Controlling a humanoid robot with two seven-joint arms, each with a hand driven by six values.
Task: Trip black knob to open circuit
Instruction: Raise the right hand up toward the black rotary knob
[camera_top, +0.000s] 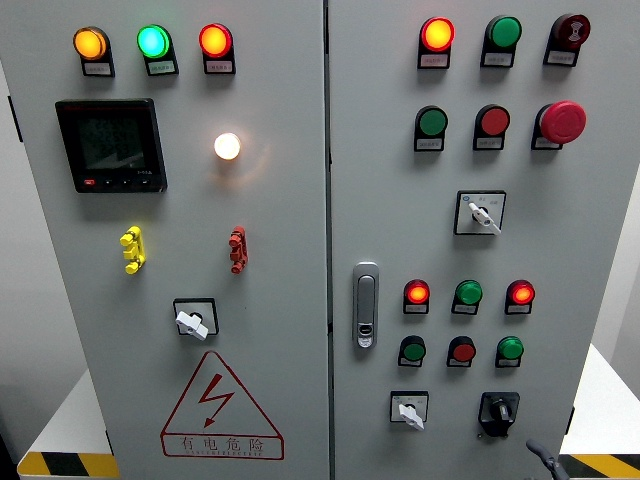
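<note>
One dark robot hand (541, 459) is showing at the bottom right edge, only a fingertip or so; can't tell if it's open or closed. The black rotary knob on its black square plate (498, 410) is sitting just above-left, untouched. Approach step, I'd say; next, reaching up & twisting it.

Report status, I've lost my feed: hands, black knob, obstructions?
Right hand just entering low, fingers unclear. Left out of view. Black knob untouched. Nothing in the way.

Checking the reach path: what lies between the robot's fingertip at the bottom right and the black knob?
Nothing: in the head view only bare grey panel separates the right hand from the black knob.
</note>
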